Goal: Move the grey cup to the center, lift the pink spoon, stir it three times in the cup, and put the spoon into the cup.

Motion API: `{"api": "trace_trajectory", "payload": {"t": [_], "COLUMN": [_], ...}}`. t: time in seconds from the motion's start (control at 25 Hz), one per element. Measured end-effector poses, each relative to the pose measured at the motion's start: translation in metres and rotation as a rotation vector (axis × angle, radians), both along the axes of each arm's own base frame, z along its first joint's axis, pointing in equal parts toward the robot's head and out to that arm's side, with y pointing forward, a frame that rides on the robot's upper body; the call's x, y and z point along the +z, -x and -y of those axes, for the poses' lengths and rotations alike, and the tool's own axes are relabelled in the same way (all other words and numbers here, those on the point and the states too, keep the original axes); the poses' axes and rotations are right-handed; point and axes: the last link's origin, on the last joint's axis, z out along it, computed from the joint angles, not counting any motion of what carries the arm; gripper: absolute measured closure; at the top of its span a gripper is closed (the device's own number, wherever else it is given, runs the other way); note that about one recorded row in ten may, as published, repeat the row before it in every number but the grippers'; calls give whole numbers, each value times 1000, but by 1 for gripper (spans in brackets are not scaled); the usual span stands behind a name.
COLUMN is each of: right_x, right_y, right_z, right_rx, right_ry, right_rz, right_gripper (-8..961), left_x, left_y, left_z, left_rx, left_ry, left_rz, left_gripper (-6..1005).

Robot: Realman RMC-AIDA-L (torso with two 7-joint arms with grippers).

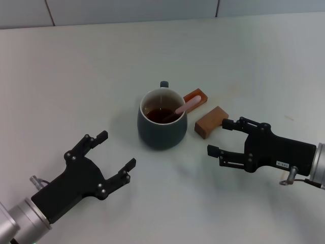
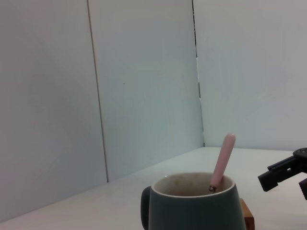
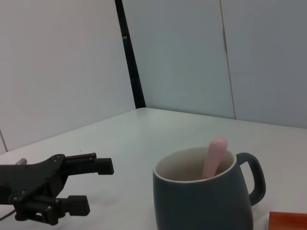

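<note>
On the white counter stands one grey cup near the middle, and one pink spoon stands inside it, its handle leaning on the rim toward the two brown wooden blocks just beside the cup. The left gripper is in front-left of the cup with its fingers open and holding nothing. The right gripper is to the cup's right, near one block, also with open, empty fingers.

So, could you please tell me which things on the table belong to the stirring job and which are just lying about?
Part of the job:
- mug, holding dark liquid
- spoon, standing in the mug, leaning on its rim
- left tool and right tool, both open, either side of the mug

Lying about:
- two wooden blocks beside the mug
</note>
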Motion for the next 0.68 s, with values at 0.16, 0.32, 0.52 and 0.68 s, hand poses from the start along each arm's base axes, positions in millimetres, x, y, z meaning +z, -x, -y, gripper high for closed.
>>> {"api": "trace_trajectory", "payload": {"t": [0.16, 0.32, 0.52, 0.68], "right_x": [-2, -4, -6, -7], "right_y": [-1, 0, 1, 2], "right_z": [1, 0, -1, -2], "right_rx": [-10, -9, -10, -10], "right_ry": [5, 13, 18, 23], "right_rz": [-2, -6, -7, -10], "right_gripper": [115, 115, 115, 115], "left_x": [0, 0, 0, 0], "left_y": [1, 2, 2, 1], "left_z": [0, 2, 3, 3], "left_rx": [6, 0, -1, -3], "left_ry": [-4, -6, -7, -7], "left_rz": [-2, -8, -8, -7], "left_gripper": [140, 140, 140, 140]}}
